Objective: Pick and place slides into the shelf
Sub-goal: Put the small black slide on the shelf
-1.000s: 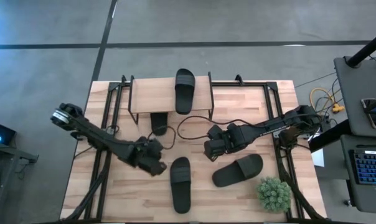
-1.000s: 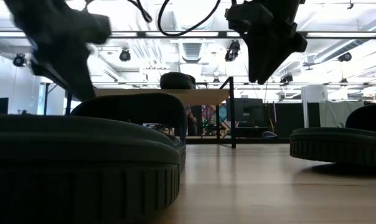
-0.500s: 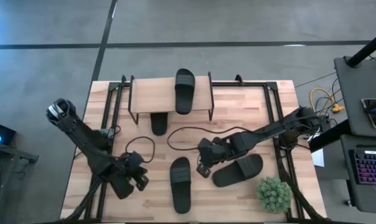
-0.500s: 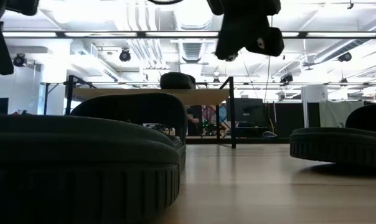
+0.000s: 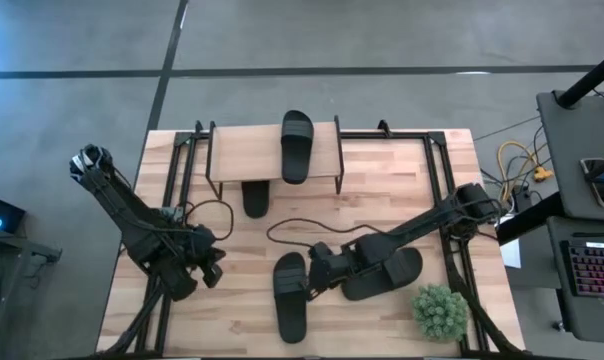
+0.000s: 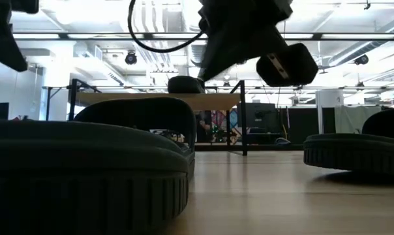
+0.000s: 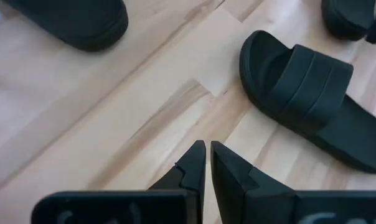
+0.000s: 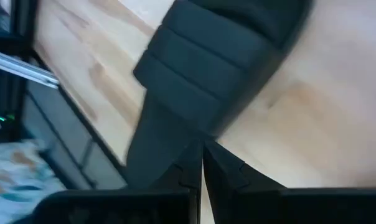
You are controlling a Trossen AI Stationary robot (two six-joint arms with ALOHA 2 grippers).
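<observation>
The shelf (image 5: 272,150) stands at the table's far middle. One slide (image 5: 296,145) lies on its plank top and another slide (image 5: 254,198) sticks out from under it. A third slide (image 5: 290,295) lies sole-down at the near centre, and a further slide (image 5: 382,272) lies to its right. My right gripper (image 5: 317,282) is shut beside the centre slide's strap (image 8: 213,68) and, in the low view, hangs above strap height (image 6: 249,39). My left gripper (image 7: 206,147) is shut over bare wood left of the centre slide (image 7: 306,106).
A small green plant (image 5: 440,310) stands at the near right corner. A black cable (image 5: 282,215) loops over the table's middle. Black frame rails (image 5: 177,170) (image 5: 444,170) run along both sides. Bare wood (image 5: 402,180) lies right of the shelf.
My right gripper has gone toward the table's near edge and leftward, from mid-table to the centre slide's right side. My left gripper has drawn back from that slide toward the table's left edge. The slides have stayed where they were.
</observation>
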